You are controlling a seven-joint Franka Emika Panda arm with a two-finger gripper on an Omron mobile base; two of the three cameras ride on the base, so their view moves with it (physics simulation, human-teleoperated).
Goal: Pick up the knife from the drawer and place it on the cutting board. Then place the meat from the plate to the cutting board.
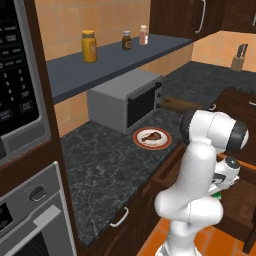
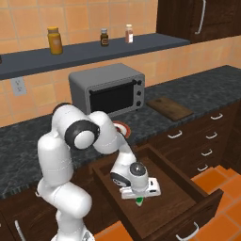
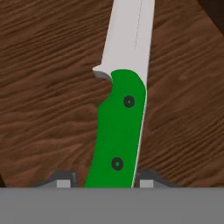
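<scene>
We have our tool (image 3: pixel 108 181) pinching the knife (image 3: pixel 119 131) handle down in the drawer (image 2: pixel 181 197); knife and meat (image 1: pixel 151 136) both remain off the board (image 2: pixel 169 108).

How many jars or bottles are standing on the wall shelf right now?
3. On the shelf above the toaster oven: a big yellow jar toward the left, a small dark bottle in the middle, and a slim pale bottle just right of it. None looks hidden.

The knife (image 3: pixel 118 131) lies flat on the drawer (image 3: pixel 43 87) floor.
</scene>
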